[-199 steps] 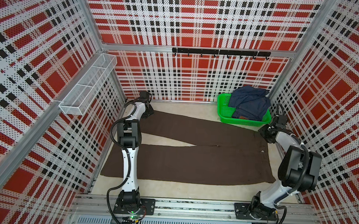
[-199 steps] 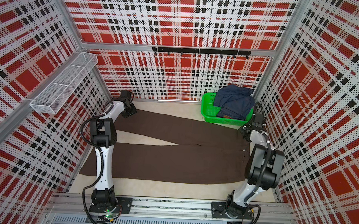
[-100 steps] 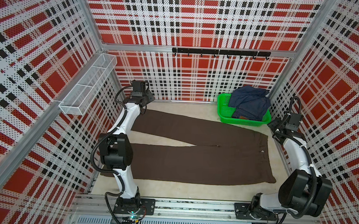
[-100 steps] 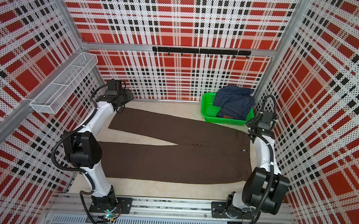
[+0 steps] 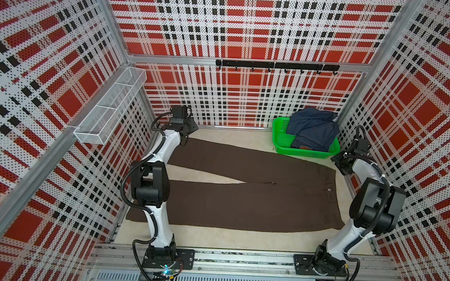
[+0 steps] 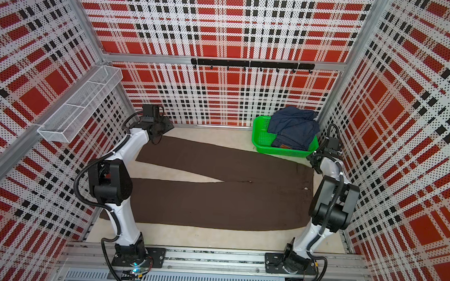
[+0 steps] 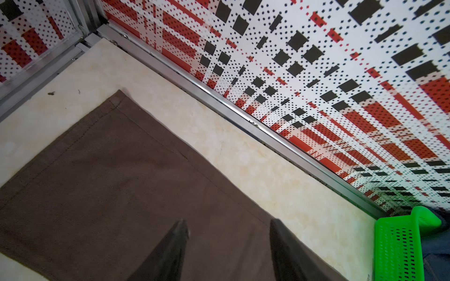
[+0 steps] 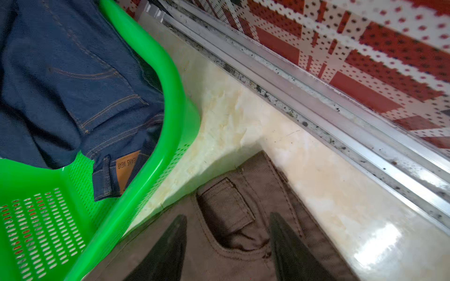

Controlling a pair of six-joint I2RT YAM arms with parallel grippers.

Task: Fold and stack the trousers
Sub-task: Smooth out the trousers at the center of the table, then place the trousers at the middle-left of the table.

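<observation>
Left gripper [image 7: 228, 222] hangs empty, jaws apart, over the far leg near its hem. Right gripper [image 8: 228, 220] hangs the same way above the waist corner by the pocket. The trousers [image 5: 241, 205] lie flat on the tabletop [image 5: 213, 238], legs splayed, waist beside the green basket [image 5: 279, 146]. I'd pinch both far edges at once, then carry that leg evenly onto the near one.

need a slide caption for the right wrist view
Open right gripper over the waist corner of the trousers, beside the basket holding jeans.
</observation>
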